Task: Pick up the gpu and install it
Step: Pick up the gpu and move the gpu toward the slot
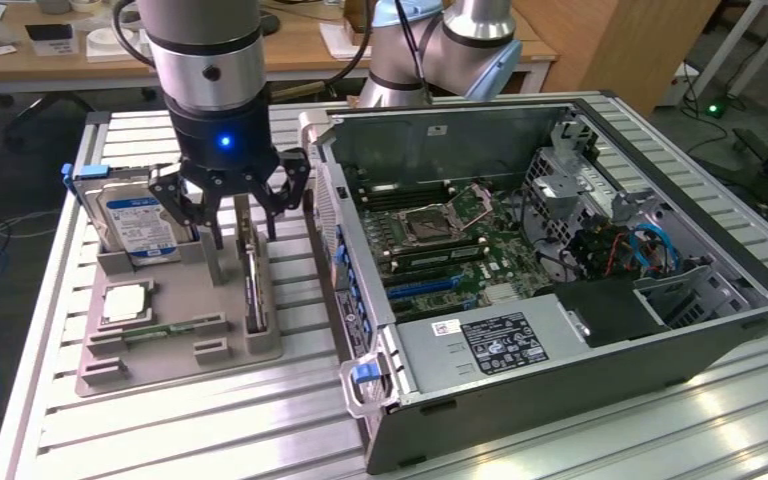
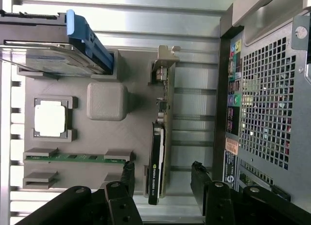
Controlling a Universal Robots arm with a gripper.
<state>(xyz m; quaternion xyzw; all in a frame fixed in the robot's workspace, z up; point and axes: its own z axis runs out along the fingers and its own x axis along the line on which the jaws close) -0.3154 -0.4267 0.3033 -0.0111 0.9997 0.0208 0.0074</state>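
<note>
Hovering above the gpu [image 1: 253, 290], exterior view: pincer [image 1: 241, 235] spread wide and empty; gpu upright on edge in grey holder tray [image 1: 171, 365] on worktop [image 1: 197, 430], beside open computer case [image 1: 464, 140]. Wrist view: gpu [image 2: 159, 152] between parted fingers [image 2: 128, 174], untouched.

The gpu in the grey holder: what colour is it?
The gpu is mostly black, with a silvery bracket; best seen in the wrist view.

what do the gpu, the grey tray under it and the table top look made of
The gpu: dark board, black probably plastic shroud, dull grey metal bracket. The grey tray: matte uniform grey, likely moulded or printed plastic. The table top: ribbed silvery slats catching glare, apparently aluminium.
</note>
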